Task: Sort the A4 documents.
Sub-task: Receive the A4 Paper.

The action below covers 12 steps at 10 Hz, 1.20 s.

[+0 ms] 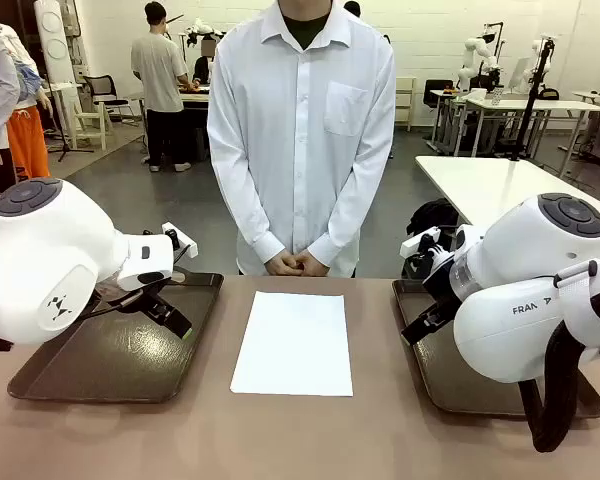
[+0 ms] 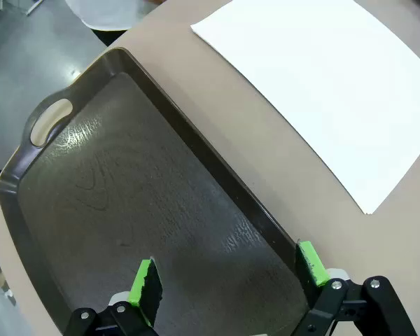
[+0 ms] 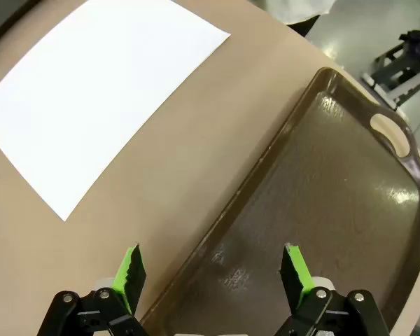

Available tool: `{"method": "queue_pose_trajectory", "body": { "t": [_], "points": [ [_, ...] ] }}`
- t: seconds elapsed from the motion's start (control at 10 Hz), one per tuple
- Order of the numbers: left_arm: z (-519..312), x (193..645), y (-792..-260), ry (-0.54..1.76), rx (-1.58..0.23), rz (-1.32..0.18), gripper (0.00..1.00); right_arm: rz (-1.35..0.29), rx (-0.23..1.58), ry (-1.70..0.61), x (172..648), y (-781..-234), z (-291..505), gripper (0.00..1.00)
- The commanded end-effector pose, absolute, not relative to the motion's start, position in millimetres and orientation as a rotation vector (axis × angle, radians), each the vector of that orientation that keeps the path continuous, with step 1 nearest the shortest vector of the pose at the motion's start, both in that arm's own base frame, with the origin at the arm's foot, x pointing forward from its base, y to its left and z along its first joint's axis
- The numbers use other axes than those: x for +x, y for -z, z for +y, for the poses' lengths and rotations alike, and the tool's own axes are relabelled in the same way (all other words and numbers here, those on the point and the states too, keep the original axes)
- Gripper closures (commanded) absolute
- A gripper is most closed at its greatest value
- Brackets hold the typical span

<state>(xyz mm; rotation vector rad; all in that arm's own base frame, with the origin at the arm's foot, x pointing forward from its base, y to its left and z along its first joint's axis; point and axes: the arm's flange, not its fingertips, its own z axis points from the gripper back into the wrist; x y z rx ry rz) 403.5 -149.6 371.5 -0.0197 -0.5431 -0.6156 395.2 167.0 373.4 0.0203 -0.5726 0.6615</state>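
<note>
A white A4 document (image 1: pixel 293 342) lies flat on the brown table between two dark brown trays; it also appears as the white sheet (image 2: pixel 329 77) in the left wrist view and the white sheet (image 3: pixel 98 91) in the right wrist view. My left gripper (image 1: pixel 170 312) hovers open over the left tray (image 1: pixel 70 375), its green pads apart with nothing between them (image 2: pixel 227 273). My right gripper (image 1: pixel 420 325) hangs open above the inner rim of the right tray (image 1: pixel 460 395), also holding nothing (image 3: pixel 213 273).
A person in a white shirt (image 1: pixel 300 130) stands at the far side with hands clasped (image 1: pixel 297 263) just beyond the table edge. Both trays look bare inside (image 2: pixel 126 196), (image 3: pixel 322 210). Other people and tables stand farther back in the room.
</note>
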Motion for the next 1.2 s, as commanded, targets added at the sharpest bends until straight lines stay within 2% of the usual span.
{"method": "queue_pose_trajectory", "body": {
  "t": [0.0,1.1],
  "points": [
    [-149.7,403.5,-371.6,0.616,-0.020,-0.543,0.00,-0.573,0.020,-0.662,395.2,-373.4,167.0,0.00],
    [-149.7,403.5,-371.6,0.616,-0.020,-0.543,0.00,-0.573,0.020,-0.662,395.2,-373.4,167.0,0.00]
  ]
}}
